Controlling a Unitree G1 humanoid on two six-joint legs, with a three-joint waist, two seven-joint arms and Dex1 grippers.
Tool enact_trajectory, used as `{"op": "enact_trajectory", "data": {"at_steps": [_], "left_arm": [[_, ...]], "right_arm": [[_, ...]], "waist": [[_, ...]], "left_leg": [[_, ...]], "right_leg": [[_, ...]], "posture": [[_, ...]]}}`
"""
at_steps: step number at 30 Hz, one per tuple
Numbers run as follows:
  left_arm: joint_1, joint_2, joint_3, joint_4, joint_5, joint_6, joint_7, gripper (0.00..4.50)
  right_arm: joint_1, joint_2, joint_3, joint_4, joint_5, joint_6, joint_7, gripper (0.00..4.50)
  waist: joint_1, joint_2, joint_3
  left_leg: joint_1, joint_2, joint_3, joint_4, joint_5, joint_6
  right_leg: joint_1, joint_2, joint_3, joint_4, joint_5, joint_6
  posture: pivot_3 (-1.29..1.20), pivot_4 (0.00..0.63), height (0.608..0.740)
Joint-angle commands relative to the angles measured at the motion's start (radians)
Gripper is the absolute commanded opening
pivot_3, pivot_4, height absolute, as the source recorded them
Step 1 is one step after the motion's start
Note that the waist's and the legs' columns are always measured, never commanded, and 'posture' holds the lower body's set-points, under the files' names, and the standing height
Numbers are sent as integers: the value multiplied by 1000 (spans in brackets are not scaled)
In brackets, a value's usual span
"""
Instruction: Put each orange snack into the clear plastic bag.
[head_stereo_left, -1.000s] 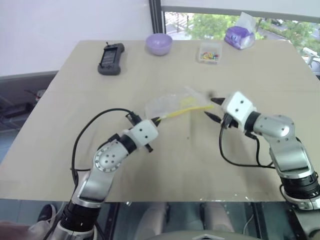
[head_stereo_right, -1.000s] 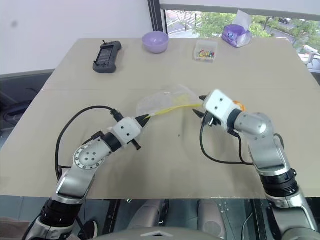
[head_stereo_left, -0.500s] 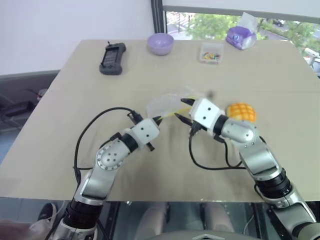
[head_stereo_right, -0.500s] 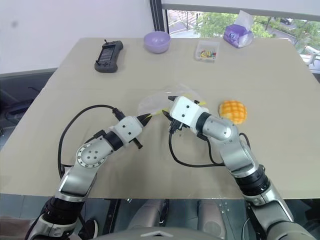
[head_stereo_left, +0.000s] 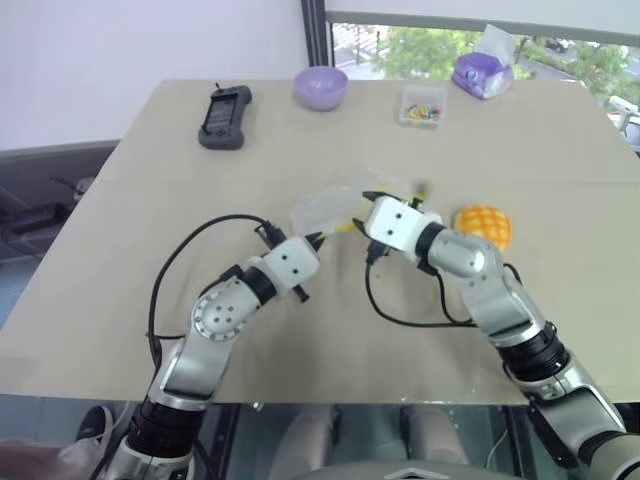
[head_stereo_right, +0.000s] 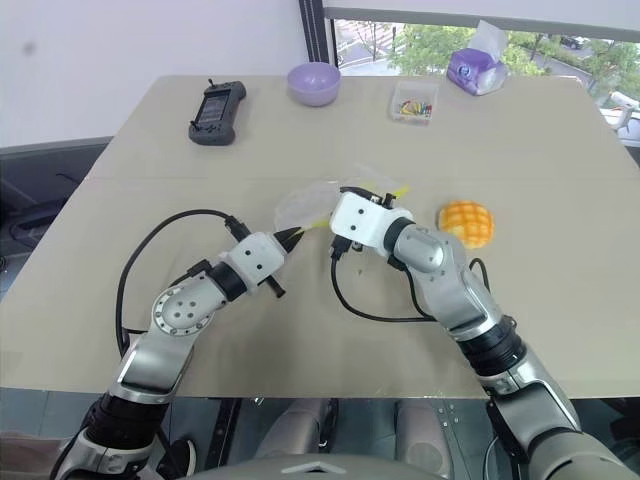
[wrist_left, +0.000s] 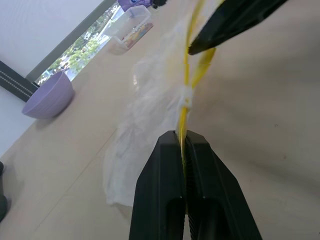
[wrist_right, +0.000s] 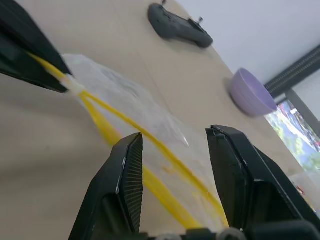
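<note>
The orange snack (head_stereo_left: 484, 223), a domed bun with a grid top, lies on the table to the right of my right forearm, and nothing touches it. The clear plastic bag (head_stereo_left: 322, 208) lies crumpled at mid-table. My left gripper (head_stereo_left: 316, 239) is shut on its yellow strip (wrist_left: 183, 131). My right gripper (wrist_right: 182, 165) is open at the bag's mouth. Two yellow strips run between its fingers (wrist_right: 131, 176), and it does not pinch them. In the head views it sits over the right part of the bag (head_stereo_right: 342, 220).
At the far edge of the table (head_stereo_left: 180, 190) are a black handheld controller (head_stereo_left: 222, 117), a lilac bowl (head_stereo_left: 320, 86), a small clear box of colourful bits (head_stereo_left: 420, 105) and a purple tissue pack (head_stereo_left: 480, 72). A black cable loops from each wrist.
My right arm swung left from beside the bun to the bag's mouth and rolled its wrist, uncovering the bun. The left gripper stayed put, still pinching the strip.
</note>
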Motion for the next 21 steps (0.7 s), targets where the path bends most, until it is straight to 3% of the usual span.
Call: {"op": "enact_trajectory", "data": {"at_steps": [1, 7, 11, 17, 21], "left_arm": [[-4, 0, -5, -29, 6, -20, 2, 0], [1, 2, -4, -31, 6, -19, 2, 0], [-1, 2, -4, -29, 5, -18, 1, 0], [-7, 4, 0, -23, 1, -17, 2, 0], [-7, 3, -1, -22, -1, -16, 1, 0]], "right_arm": [[-30, 0, -26, 24, -76, 98, -55, 2193], [-40, -8, -108, 68, -92, 204, -113, 2193], [-38, 36, -162, 7, 73, 105, -48, 2193], [46, -102, -187, -121, 265, -26, 178, 2193], [71, -103, -228, -130, 334, -61, 172, 2193]], "waist": [[0, 0, 0], [1, 0, 0], [-6, 0, 0], [4, 0, 0], [0, 0, 0]], "left_leg": [[0, 0, 0, 0, 0, 0], [0, 0, 0, 0, 0, 0], [0, 0, 1, -1, 0, 0], [-2, 0, 1, 0, 0, 0], [-2, 0, 1, 0, 0, 0]], "right_leg": [[0, 0, 0, 0, 0, 0], [0, 0, 0, 0, 0, 0], [-1, 0, 1, 0, 0, 0], [-3, -1, 1, 0, 0, 0], [-2, -1, 1, 0, 0, 0]], "posture": [[0, 150, 740], [0, 150, 740], [0, 150, 740], [0, 150, 740], [0, 150, 740]]}}
